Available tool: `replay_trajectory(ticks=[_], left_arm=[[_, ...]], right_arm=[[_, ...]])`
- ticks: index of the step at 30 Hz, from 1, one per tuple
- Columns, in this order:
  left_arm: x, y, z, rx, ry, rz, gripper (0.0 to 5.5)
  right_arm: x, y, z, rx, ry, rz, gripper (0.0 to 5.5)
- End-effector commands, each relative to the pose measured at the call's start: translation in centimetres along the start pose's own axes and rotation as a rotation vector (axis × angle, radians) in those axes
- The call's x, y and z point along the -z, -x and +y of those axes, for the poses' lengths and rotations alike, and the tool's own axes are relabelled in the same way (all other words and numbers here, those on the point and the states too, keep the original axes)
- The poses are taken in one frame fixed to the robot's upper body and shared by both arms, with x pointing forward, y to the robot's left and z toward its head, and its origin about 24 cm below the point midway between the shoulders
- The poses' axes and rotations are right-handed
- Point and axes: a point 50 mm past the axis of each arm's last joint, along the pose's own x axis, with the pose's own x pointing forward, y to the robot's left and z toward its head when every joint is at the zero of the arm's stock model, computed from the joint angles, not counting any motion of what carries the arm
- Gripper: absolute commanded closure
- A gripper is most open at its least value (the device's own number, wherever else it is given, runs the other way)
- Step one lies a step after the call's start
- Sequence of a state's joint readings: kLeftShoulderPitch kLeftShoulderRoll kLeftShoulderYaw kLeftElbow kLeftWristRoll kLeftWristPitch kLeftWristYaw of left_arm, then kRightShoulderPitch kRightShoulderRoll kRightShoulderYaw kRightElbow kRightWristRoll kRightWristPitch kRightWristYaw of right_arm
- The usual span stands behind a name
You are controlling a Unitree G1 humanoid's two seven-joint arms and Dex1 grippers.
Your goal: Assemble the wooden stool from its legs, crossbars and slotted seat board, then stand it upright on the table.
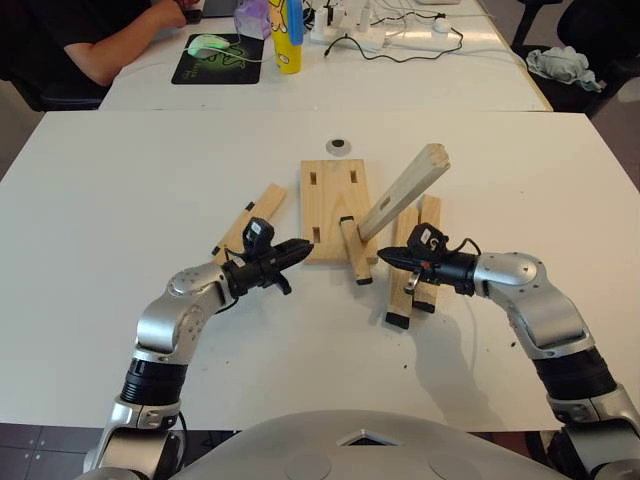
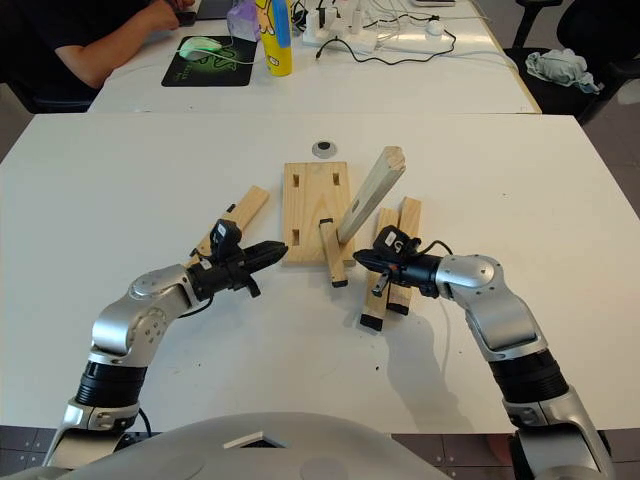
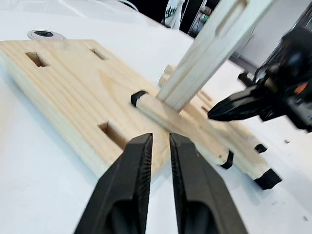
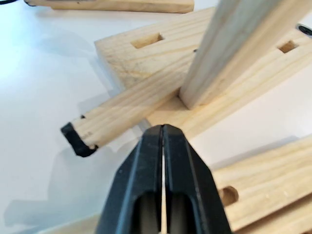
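A white table (image 1: 120, 200) carries the stool in pieces. The slotted seat board (image 1: 330, 195) lies flat at its centre. A slotted bar (image 1: 405, 190) rises tilted toward 1 o'clock from the board, beside a black-capped crossbar (image 1: 354, 252) lying across the board's 5 o'clock corner. Two legs (image 1: 403, 295) lie side by side at 4 o'clock, and other pieces (image 1: 250, 215) at 8 o'clock. The left gripper (image 1: 300, 247), fingers seemingly a sliver apart and holding nothing, points at the board's 7 o'clock corner. The right gripper (image 1: 385, 257), fingers pressed together, points at the capped crossbar. A round grommet (image 1: 339, 147) sits at 12 o'clock.
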State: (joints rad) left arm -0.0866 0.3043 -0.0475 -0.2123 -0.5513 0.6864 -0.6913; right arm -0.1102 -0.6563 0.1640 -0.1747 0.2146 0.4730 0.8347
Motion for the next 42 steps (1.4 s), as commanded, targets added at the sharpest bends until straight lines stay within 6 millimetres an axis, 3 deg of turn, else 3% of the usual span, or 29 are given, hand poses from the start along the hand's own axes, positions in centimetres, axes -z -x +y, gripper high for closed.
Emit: replay_trajectory(ticks=[1, 8, 17, 23, 31, 42], left_arm=[[-0.6, 0.2, -0.7, 0.088, 0.159, -0.011, 4.15], [-0.3, 0.0, -1.5, 0.218, 0.428, 0.041, 3.26], [0.8, -1.5, -0.7, 0.151, 0.601, 0.119, 1.98], [1.8, -1.9, -1.7, 0.174, 0.67, 0.169, 1.94], [3.4, -2.8, -1.5, 0.137, 0.765, 0.2, 1.94], [3.6, -4.7, -1.3, 0.086, 0.757, 0.212, 1.94]], right_arm=[[0.6, 0.9, -1.3, 0.047, 0.004, 0.021, 5.5], [1.0, 0.8, -1.8, 0.072, -0.001, 0.014, 5.5], [0.6, 0.2, -1.6, 0.078, -0.003, -0.016, 5.5], [0.5, 0.1, -2.0, 0.09, 0.012, -0.016, 5.5], [0.2, -0.3, -1.9, 0.098, 0.03, -0.031, 5.5], [-0.6, -0.8, -1.9, 0.093, 0.04, -0.061, 5.5]])
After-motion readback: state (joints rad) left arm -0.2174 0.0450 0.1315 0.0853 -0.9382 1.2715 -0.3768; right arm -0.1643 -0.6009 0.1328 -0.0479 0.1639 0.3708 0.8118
